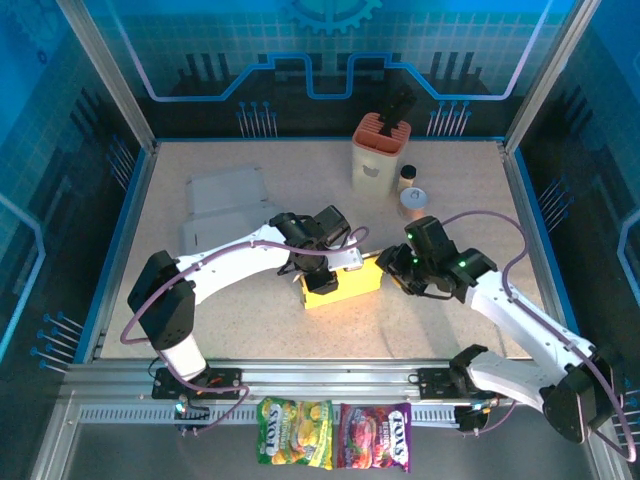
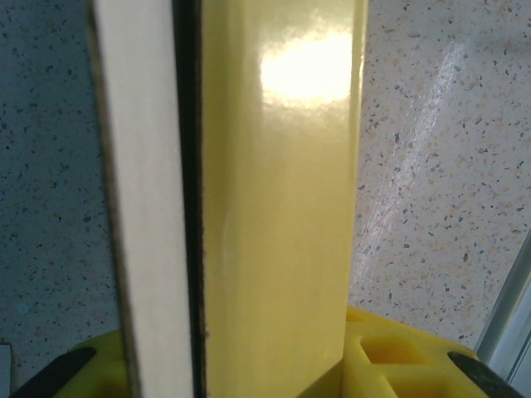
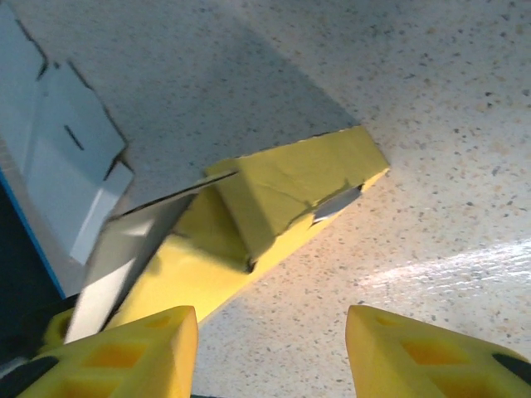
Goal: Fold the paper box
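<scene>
**A:** Top external view first: where is the paper box (image 1: 345, 288)?

**B:** Near the middle of the table (image 1: 470, 190). It lies on its long side, running from 8 o'clock to 2 o'clock.

**A:** And the left gripper (image 1: 322, 270)?

**B:** Over the box's 9 o'clock end. In the left wrist view a glossy yellow panel (image 2: 282, 207) of the box runs straight up from between the yellow fingers (image 2: 390, 361). A pale cardboard face (image 2: 145, 207) stands beside it at 9 o'clock. The jaws are part open around that panel and do not yet grip it.

**A:** The right gripper (image 1: 393, 268)?

**B:** Just beside the box's 3 o'clock end; I cannot tell whether it touches. In the right wrist view its jaws stand wide, with bare speckled table between them and nothing held. The box lies ahead toward 11 o'clock. One loose flap (image 3: 124, 257) stands up over the finger at 9 o'clock.

**A:** What else is on the table?

**B:** Flat grey cardboard sheets (image 1: 225, 205) lie at 10 o'clock from the box, well apart from it. An orange-topped holder (image 1: 380, 150) with something black in it stands at 1 o'clock. A small bottle (image 1: 407, 178) and a round tin (image 1: 413, 203) stand just beside the holder, on its 4 o'clock side. Two sweet bags (image 1: 335, 435) lie at 6 o'clock, below the front rail.
</scene>
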